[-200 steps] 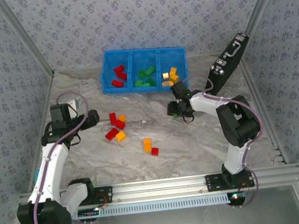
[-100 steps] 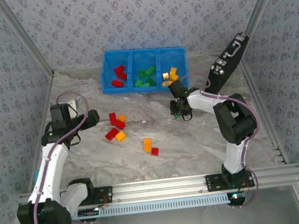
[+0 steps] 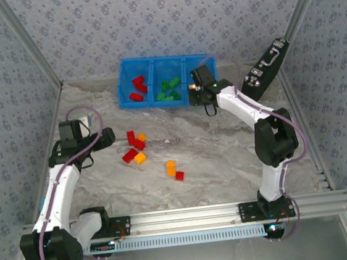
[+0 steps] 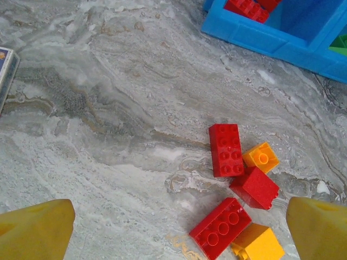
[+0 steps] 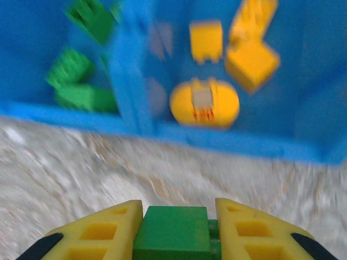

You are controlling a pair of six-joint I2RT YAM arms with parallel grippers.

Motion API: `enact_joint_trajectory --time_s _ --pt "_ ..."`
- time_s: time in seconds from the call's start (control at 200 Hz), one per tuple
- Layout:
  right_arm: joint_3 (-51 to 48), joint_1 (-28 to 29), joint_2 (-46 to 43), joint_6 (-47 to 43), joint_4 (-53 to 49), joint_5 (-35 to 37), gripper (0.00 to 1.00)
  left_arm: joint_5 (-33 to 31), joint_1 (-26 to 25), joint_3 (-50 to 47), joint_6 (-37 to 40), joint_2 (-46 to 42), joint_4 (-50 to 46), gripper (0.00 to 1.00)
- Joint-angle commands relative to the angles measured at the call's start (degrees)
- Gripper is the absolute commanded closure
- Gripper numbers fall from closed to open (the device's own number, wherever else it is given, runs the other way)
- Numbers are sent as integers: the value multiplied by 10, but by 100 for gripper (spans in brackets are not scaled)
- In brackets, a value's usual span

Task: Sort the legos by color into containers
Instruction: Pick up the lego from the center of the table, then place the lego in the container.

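Now up at the blue bin (image 3: 152, 102) instead of mid-table, with right gripper (image 5: 176, 219) pinching a green lego (image 5: 172, 238); nearly ready to drop. Meanwhile, with left gripper (image 3: 107, 137) spread wide.

1. No word, number or brand can be read anywhere.
2. The printed card (image 4: 5, 70) lies at the left edge of the left wrist view (most of its print is cut off).
3. The round yellow piece (image 5: 204, 102) in the blue bin (image 5: 233, 142) carries red marks, too blurred to read.
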Motion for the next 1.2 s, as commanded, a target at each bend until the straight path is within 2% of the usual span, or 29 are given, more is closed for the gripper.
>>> enact_joint_trajectory --time_s 0.0,0.175,0.355,0.58,0.65,0.825,0.945,1.199 --pt "27 9 12 -75 74 13 78 0 4 18 8 11 -5 0" --pt "91 33 87 -159 167 -26 79 -2 -7 15 -15 15 -11 0" --pt "207 53 201 -183 169 -29 78 -71 -103 26 -30 3 -33 0" --pt "326 76 306 -232 123 13 72 -69 -205 22 -107 21 -47 0" --pt "333 81 315 -243 126 20 69 -80 -245 10 -168 27 -45 0" --pt "341 84 321 -252 117 31 58 -93 -364 -46 -312 35 40 0" --pt "337 81 311 -253 110 35 44 -117 -422 -29 -349 70 35 0" --pt "277 76 246 -257 140 27 34 -121 -498 3 -400 166 47 4"
